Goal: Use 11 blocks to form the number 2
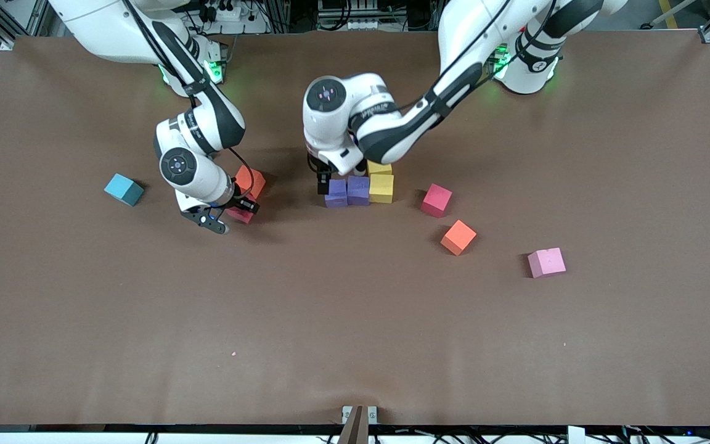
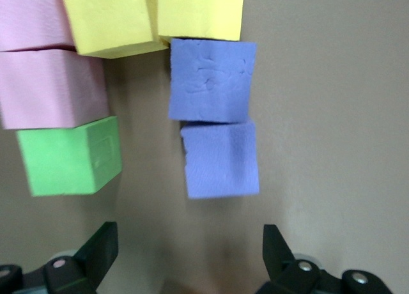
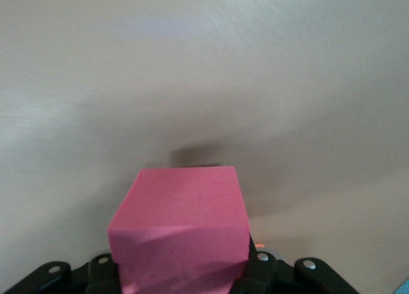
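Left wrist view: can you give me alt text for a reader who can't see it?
The open left gripper hangs over two purple cubes laid end to end on the brown table. Touching them are two yellow cubes; alongside, across a gap, run two pink cubes and a green cube.

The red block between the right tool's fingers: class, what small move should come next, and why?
Probably lift it off the table. The right tool sits closed around the red block, while the left tool hangs open over the purple blocks, its block apparently placed.
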Action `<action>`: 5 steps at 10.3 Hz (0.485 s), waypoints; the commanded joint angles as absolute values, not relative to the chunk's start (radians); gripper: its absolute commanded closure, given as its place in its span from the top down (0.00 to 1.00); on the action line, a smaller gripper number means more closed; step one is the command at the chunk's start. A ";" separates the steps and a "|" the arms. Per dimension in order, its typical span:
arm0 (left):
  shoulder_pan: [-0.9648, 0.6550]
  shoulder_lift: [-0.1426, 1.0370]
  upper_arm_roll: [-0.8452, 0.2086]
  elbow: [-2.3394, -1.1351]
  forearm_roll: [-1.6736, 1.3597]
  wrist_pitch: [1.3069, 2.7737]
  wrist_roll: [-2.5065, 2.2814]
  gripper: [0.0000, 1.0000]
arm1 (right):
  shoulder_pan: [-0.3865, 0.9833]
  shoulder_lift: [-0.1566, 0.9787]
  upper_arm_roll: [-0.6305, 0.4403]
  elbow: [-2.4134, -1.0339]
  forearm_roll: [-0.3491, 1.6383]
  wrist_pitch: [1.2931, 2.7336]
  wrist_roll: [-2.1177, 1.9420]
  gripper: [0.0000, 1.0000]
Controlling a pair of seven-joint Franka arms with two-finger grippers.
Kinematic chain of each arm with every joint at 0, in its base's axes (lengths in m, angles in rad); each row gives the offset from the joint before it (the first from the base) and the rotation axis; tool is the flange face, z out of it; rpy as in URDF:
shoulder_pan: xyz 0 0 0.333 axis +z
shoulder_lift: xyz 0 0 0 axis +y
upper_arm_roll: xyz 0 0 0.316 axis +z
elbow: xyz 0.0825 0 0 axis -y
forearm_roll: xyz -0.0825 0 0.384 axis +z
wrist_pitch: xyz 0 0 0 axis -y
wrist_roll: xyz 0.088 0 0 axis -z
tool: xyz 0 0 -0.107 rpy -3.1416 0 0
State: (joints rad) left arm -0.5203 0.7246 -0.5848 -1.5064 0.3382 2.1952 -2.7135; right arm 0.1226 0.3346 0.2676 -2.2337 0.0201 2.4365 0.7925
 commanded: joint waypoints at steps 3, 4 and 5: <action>-0.416 0.640 -0.595 -1.526 0.321 2.126 -2.541 1.00 | 0.103 0.319 0.272 -2.135 0.025 2.375 0.696 0.44; -0.375 0.632 -0.598 -1.525 0.321 2.088 -2.464 1.00 | 0.107 0.327 0.272 -2.114 0.025 2.375 0.696 0.44; -0.326 0.617 -0.600 -1.525 0.316 2.044 -2.382 1.00 | 0.123 0.351 0.270 -2.077 0.025 2.375 0.696 0.44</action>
